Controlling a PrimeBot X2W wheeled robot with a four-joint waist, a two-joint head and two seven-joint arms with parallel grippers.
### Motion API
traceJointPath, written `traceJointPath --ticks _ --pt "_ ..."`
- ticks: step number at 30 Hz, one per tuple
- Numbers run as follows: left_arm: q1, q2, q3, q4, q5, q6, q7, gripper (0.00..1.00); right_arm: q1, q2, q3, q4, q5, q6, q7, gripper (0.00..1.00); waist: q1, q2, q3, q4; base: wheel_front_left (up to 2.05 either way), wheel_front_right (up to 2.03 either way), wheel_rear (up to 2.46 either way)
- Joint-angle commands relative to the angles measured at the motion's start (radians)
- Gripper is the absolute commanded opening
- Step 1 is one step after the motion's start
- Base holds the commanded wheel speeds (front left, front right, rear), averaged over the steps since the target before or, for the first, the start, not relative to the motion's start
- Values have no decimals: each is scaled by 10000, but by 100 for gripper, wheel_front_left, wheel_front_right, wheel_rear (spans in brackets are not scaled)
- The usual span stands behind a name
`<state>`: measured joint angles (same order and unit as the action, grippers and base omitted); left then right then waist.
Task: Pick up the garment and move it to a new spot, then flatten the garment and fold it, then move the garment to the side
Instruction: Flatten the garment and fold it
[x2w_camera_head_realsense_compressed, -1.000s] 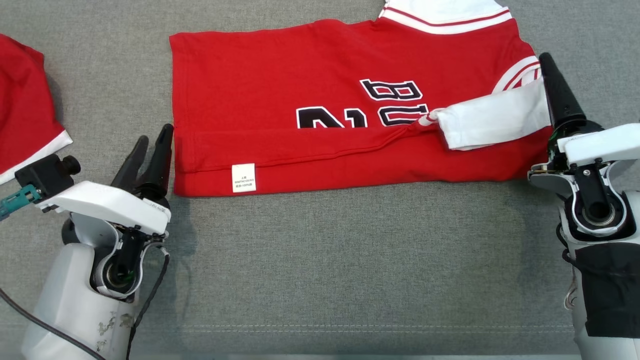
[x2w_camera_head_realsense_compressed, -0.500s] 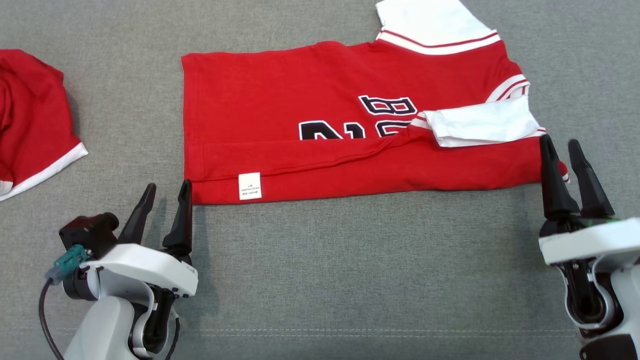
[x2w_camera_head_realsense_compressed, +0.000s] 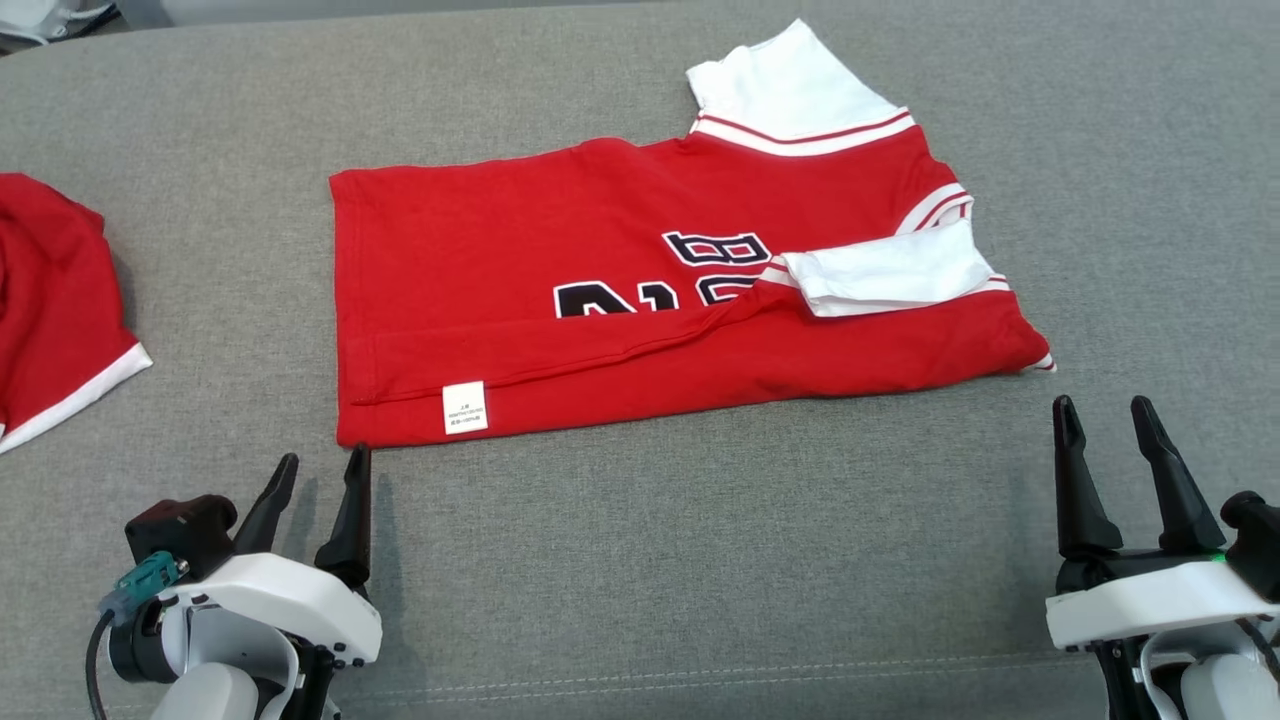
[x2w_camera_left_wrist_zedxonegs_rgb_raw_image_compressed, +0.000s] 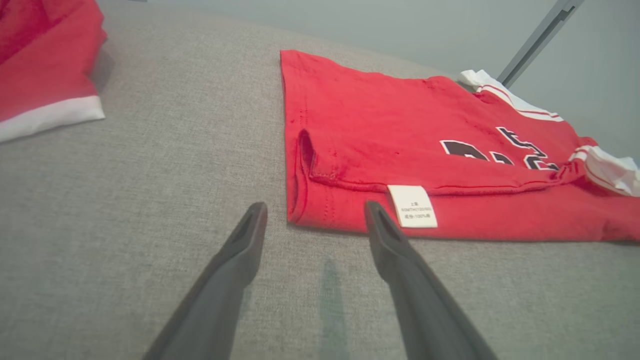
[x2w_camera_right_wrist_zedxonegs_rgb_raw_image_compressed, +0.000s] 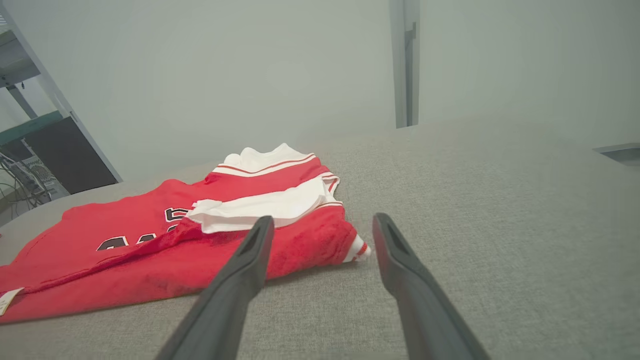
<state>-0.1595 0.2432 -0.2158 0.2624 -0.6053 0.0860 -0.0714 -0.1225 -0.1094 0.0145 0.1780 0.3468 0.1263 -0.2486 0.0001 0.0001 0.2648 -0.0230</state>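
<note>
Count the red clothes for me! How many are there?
2. The red jersey lies partly folded in the middle of the grey surface. Another red garment lies at the left edge, partly cut off by the picture.

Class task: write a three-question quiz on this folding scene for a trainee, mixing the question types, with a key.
1. True or false: the left gripper is shut on the red jersey.
2. The white label sits on: A) the folded strip nearest the robot; B) the collar; C) the far sleeve.
3. What lies at the robot's far left on the grey surface?
Key: 1 false, it is open; 2 A; 3 a second red garment with white trim.
</note>
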Motion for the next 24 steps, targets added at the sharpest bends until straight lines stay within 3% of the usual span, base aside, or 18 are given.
traceJointPath --ticks 1,7,14,24 --pt "-65 309 344 -258 -37 92 -4 100 45 -41 157 -214 -136 44 -129 100 -1 -1 -99 -113 0 0 0" --pt "-124 390 351 -153 -304 86 519 100 -365 48 160 325 -314 44 -110 100 -1 -1 -172 -279 0 0 0" --pt "-509 445 313 38 -391 127 839 100 -1355 -298 400 1267 -267 44 185 100 -1 -1 -88 -319 0 0 0" --pt "-1429 261 262 601 -866 -220 1251 100 -3317 -697 1288 3222 125 44 977 100 -1 -1 371 -306 0 0 0"
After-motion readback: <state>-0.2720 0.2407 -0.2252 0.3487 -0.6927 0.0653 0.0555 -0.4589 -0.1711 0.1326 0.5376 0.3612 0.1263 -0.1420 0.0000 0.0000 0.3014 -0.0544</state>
